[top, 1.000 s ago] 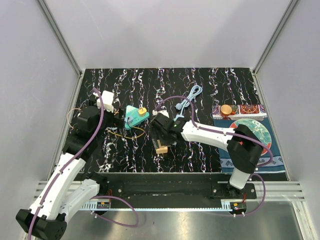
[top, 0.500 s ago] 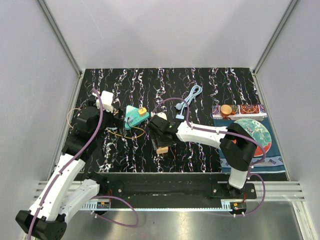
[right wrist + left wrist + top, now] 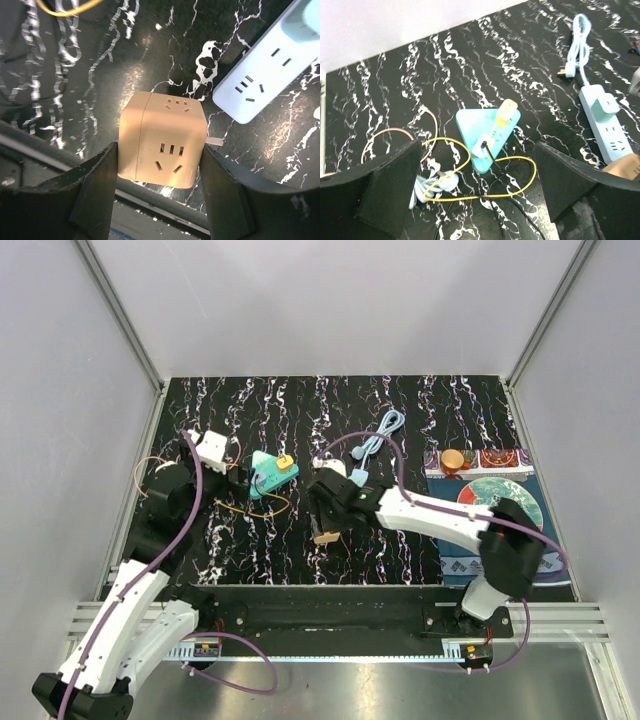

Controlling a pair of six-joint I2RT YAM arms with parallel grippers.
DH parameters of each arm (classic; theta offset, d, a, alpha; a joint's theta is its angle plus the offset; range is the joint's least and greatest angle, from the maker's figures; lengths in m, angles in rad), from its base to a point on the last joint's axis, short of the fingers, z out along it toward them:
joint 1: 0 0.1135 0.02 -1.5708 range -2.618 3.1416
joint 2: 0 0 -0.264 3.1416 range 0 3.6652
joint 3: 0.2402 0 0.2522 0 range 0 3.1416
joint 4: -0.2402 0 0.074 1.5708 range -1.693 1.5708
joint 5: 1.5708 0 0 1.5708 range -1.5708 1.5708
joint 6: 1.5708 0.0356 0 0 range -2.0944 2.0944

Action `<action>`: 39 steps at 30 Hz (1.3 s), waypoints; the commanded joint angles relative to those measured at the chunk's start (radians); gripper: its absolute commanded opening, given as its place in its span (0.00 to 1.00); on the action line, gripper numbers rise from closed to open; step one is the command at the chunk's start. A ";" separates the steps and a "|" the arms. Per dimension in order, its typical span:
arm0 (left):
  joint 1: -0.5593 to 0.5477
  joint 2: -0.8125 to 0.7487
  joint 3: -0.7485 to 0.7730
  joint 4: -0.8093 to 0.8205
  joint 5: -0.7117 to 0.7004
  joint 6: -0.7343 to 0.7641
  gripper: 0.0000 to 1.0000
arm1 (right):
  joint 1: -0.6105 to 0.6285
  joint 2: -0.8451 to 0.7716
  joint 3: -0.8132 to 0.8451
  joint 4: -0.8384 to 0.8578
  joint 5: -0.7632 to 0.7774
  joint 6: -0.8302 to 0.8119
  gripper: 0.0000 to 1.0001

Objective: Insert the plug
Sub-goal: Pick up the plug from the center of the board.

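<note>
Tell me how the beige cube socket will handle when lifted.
Probably rigid: the cube socket looks like hard moulded plastic with flat sides, so the right gripper should seat squarely. Its smooth faces may slip. Blocky, unlikely to roll; the metal prong could snag.

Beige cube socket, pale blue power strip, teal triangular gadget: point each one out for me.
Beige plastic cube socket [image 3: 169, 156]: right wrist view, its larger slotted face.
Pale blue power strip [image 3: 614, 144]: left wrist view, its outlet face.
Teal triangular gadget [image 3: 472, 127]: left wrist view, bare top surface.
</note>
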 commanded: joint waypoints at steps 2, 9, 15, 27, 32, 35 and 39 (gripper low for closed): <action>0.005 -0.067 -0.083 0.205 0.215 0.071 0.99 | -0.001 -0.284 -0.089 0.168 0.025 0.038 0.05; -0.007 -0.102 -0.182 0.395 0.591 0.123 0.99 | -0.116 -0.574 -0.277 0.419 -0.139 0.114 0.05; -0.086 -0.067 -0.187 0.434 0.769 0.120 0.99 | -0.185 -0.732 -0.422 0.672 -0.308 0.205 0.04; -0.255 -0.007 -0.117 0.405 0.763 0.178 0.99 | -0.204 -0.739 -0.577 1.182 -0.546 0.414 0.03; -0.280 0.008 -0.109 0.475 0.752 0.129 0.99 | -0.204 -0.676 -0.594 1.300 -0.607 0.464 0.03; -0.286 0.021 -0.106 0.504 0.739 0.111 0.97 | -0.204 -0.653 -0.597 1.332 -0.626 0.480 0.03; -0.291 0.047 -0.120 0.563 0.741 0.085 0.84 | -0.205 -0.642 -0.603 1.357 -0.621 0.493 0.03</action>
